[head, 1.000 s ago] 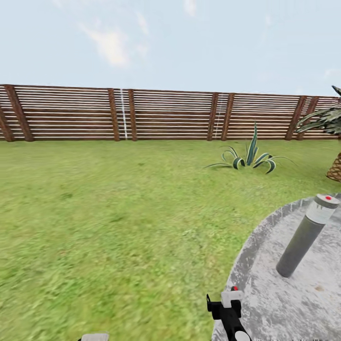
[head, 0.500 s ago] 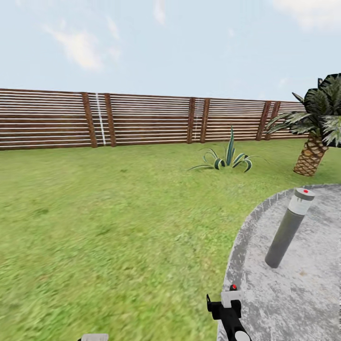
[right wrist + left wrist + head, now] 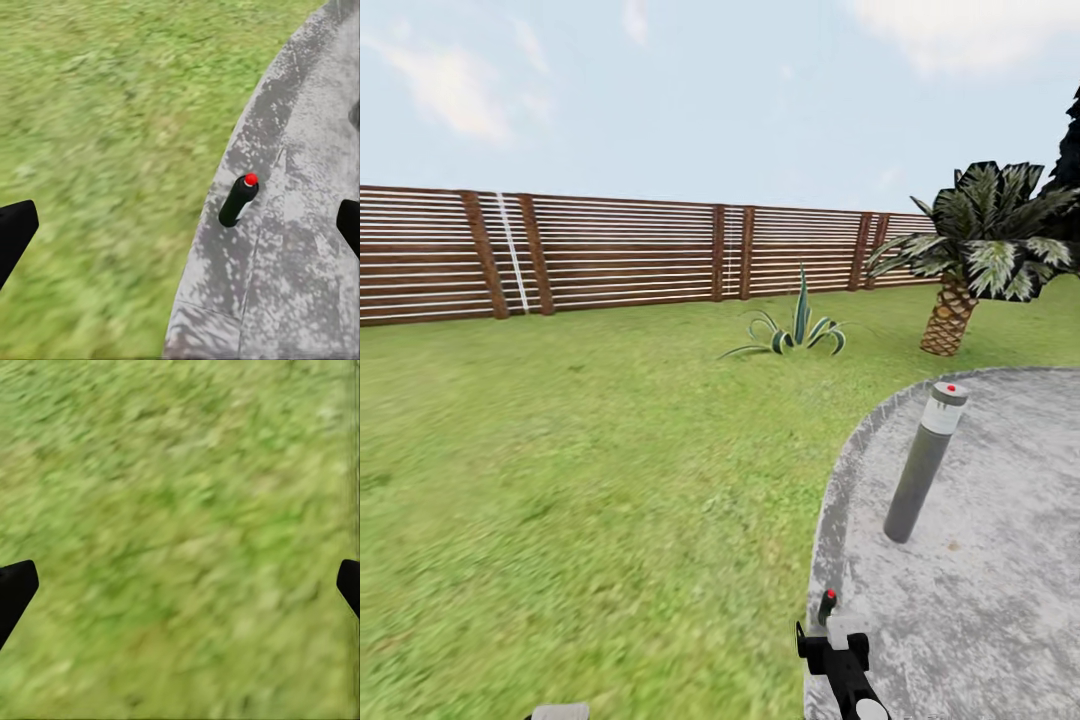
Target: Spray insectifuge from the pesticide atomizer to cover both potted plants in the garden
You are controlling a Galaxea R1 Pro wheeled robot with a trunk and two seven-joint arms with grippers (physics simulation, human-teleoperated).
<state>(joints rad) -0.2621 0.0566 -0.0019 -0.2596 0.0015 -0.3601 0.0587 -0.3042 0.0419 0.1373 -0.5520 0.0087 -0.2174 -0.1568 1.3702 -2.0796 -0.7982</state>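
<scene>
Right wrist view looks down on the pesticide atomizer (image 3: 238,199), a slim dark bottle with a red tip. It stands slightly tilted just inside the rim of the patio (image 3: 300,247), where the stone gives it flat footing. The right gripper (image 3: 180,225) hangs short of it, jaws wide and empty, while the robot is still turning right. The left gripper (image 3: 180,585), jaws equally wide, faces bare lawn (image 3: 180,472) off the patio. A grey bollard lamp (image 3: 923,462) stands farther in on the patio, well apart from the bottle. The agave (image 3: 792,330), palm (image 3: 975,250) and fence (image 3: 610,250) lie beyond the patio, and nothing blocks the reach.
</scene>
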